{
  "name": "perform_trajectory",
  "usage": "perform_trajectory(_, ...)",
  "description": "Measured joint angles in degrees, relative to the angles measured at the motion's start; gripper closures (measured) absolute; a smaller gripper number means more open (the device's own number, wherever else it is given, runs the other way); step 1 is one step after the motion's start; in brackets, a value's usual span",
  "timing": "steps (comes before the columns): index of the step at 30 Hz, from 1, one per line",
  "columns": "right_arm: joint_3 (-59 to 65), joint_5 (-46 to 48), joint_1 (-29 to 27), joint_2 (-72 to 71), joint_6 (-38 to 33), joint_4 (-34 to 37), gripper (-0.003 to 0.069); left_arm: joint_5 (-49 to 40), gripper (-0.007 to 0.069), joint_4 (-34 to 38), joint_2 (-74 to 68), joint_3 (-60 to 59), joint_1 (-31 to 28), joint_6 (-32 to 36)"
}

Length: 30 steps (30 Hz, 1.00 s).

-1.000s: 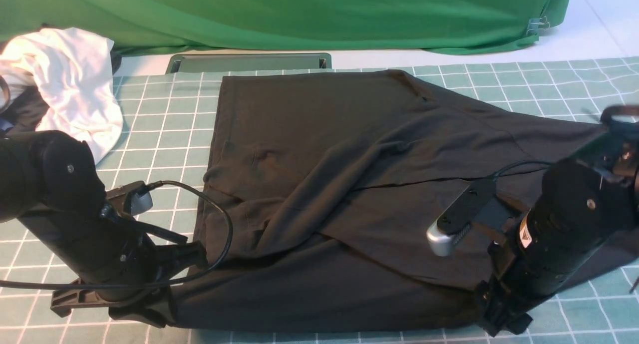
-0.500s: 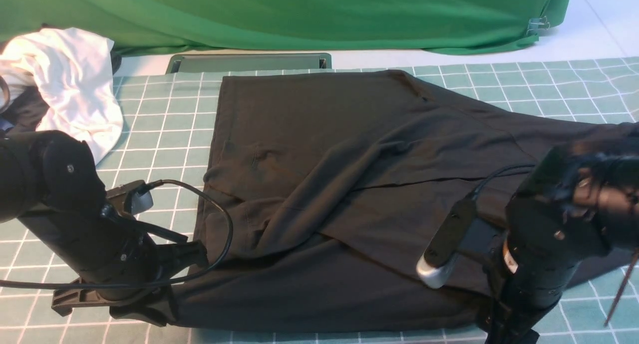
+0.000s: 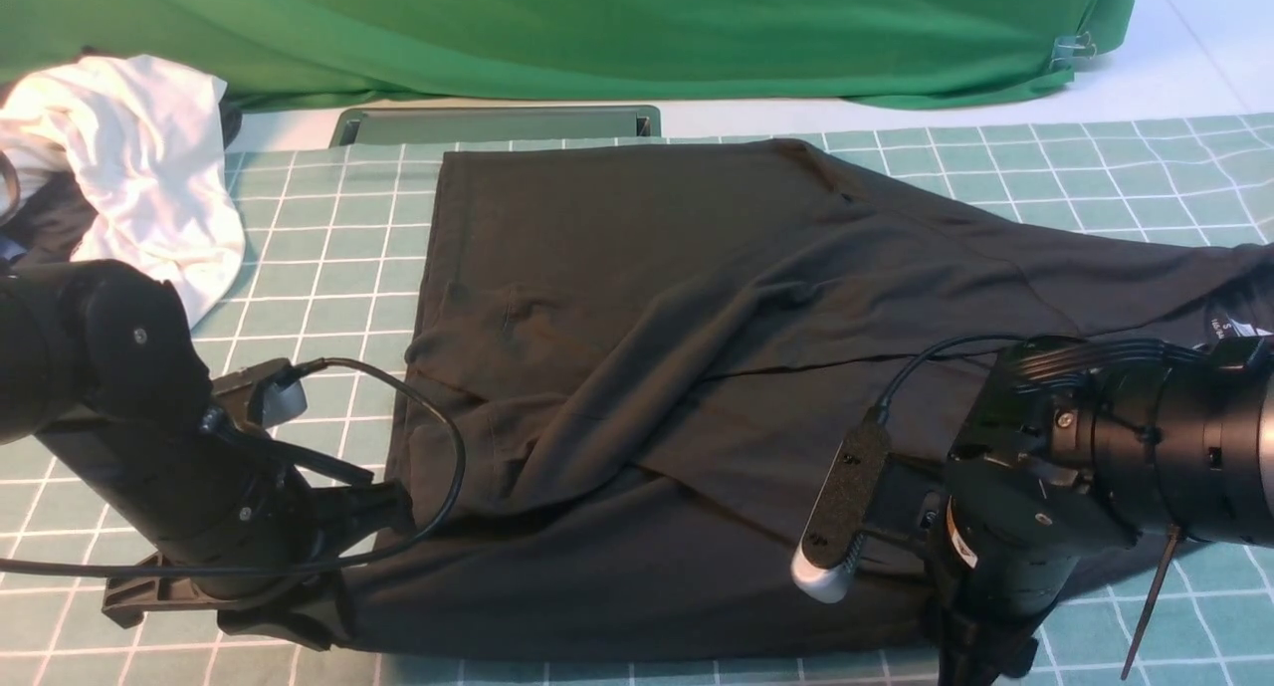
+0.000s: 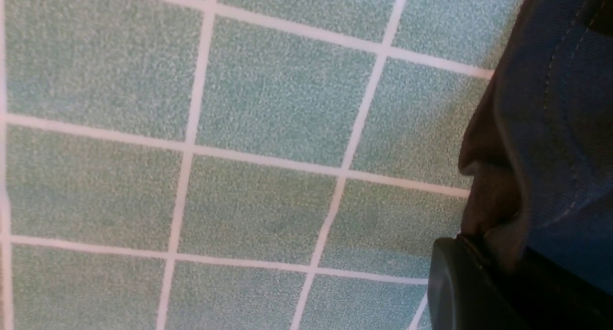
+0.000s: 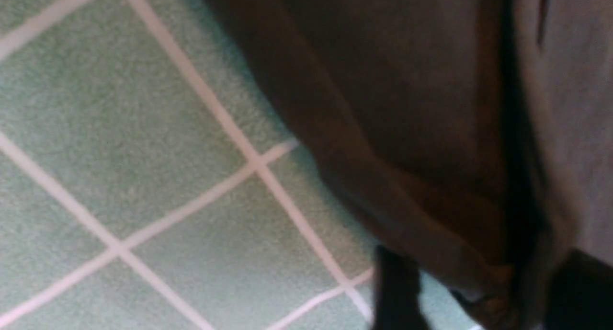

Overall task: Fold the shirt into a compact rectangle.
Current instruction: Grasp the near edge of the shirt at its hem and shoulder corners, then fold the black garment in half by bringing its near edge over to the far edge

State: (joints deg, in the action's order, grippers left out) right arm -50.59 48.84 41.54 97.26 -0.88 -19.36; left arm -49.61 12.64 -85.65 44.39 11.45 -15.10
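The black shirt (image 3: 647, 318) lies spread and wrinkled across the checked mat, with a fold running over its middle. My left gripper (image 3: 294, 616) sits low at the shirt's near-left corner, shut on the hem. In the left wrist view the stitched hem of the shirt (image 4: 550, 129) runs into the pinched left gripper (image 4: 493, 258). My right gripper (image 3: 980, 656) points down at the near-right edge. In the right wrist view the right gripper (image 5: 483, 291) has its dark fingers (image 5: 397, 287) apart, and the edge of the shirt (image 5: 421, 105) hangs between them.
A crumpled white garment (image 3: 149, 168) lies at the back left of the teal checked mat (image 3: 328, 248). A grey flat tray (image 3: 498, 123) sits behind the shirt, under the green backdrop (image 3: 597, 29). The left arm's cable (image 3: 448, 447) loops over the shirt's left edge.
The right arm has swung down and turned, so its forearm now reaches in level from the right and its wrist stands lower over the near-right edge. The left arm and shirt have not moved.
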Motion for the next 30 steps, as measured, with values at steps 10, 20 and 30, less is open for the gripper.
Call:
perform_trajectory(10, 0.0, 8.7, 5.77, -2.71, -1.06, 2.34, 0.0606, -3.74, 0.0606, -1.04, 6.59, 1.41, 0.0, 0.36)
perform_trajectory(20, 0.0, 17.11, 16.81, -10.63, 8.15, 7.62, 0.0606, -9.64, 0.0606, 0.04, 11.56, -1.95, 0.0, 0.67)
perform_trajectory(30, 0.0, 15.86, 9.65, -11.66, 7.49, 7.18, 0.0606, -11.76, 0.0606, -0.43, 11.7, 4.41, 0.0, 0.61)
